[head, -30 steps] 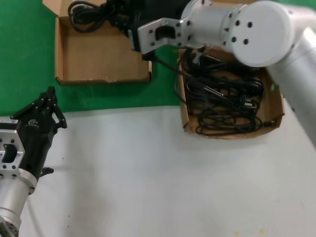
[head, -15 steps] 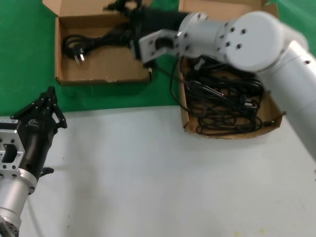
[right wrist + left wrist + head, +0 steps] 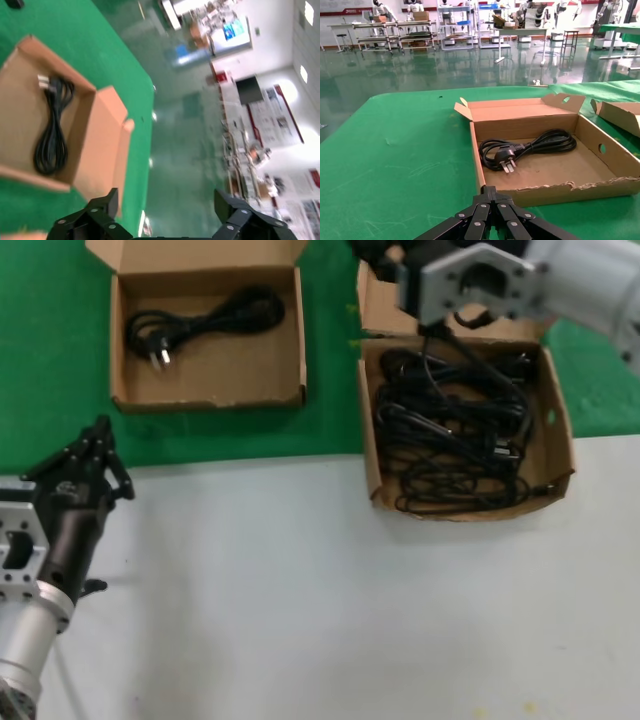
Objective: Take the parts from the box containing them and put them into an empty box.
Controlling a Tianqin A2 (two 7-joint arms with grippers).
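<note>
The smaller cardboard box (image 3: pixel 210 398) stands at the back left on the green mat, and one black power cord (image 3: pixel 200 318) lies coiled inside it with its plug toward the left wall. The larger box (image 3: pixel 367 445) at the right holds several tangled black cords (image 3: pixel 450 430). My right arm (image 3: pixel 470 285) hovers over that box's back edge and lid. My right gripper (image 3: pixel 167 200) is open wide with nothing between its fingers. The same cord (image 3: pixel 50 135) lies far off in that view. My left gripper (image 3: pixel 98 430) (image 3: pixel 493 190) rests shut near the smaller box's front wall (image 3: pixel 555 187).
The green mat (image 3: pixel 50 360) covers the back half of the work surface and the white table (image 3: pixel 300 590) the front. The larger box's lid flap (image 3: pixel 385 305) lies folded back behind it. The smaller box's lid (image 3: pixel 190 252) is folded back.
My right arm has swung from over the smaller box to above the larger box's back edge. The cord it carried now lies loose in the smaller box. The left arm is still.
</note>
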